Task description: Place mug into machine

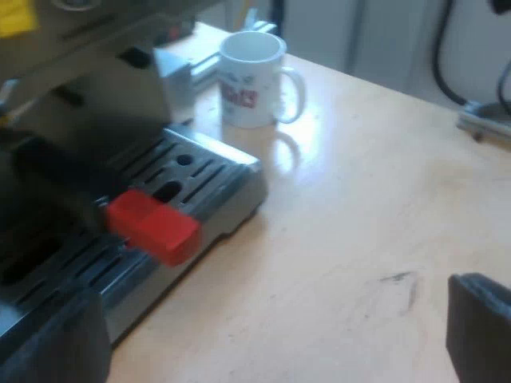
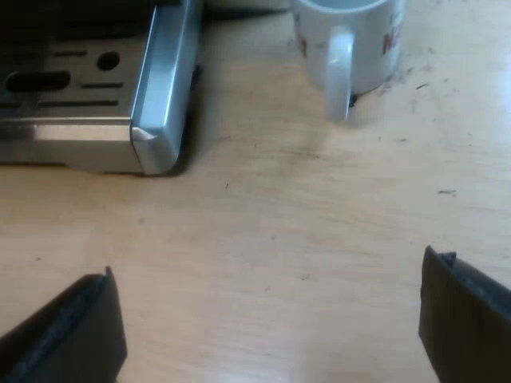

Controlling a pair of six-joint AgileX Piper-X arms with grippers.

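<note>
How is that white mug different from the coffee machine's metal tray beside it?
The mug is white with red print; the drip tray is silver metal. The mug stands upright and round; the tray lies flat, with slots. Both sit on the wooden table, the mug beside the tray, not on it.

**Bare tabletop up to the mug, tray and red handle at one side**

The tabletop [image 2: 279,239] lies bare between the right gripper [image 2: 271,327], its fingers [image 2: 463,319] spread wide, and the mug [image 2: 347,48], whose handle faces them. Near the mug stands the drip tray [image 2: 160,96], its metal corner jutting toward that path, with a strip of bare wood between the two. Over the tray's slotted grate the red handle end [image 1: 152,226] overhangs, and the espresso machine [image 1: 96,88] looms close above.
</note>
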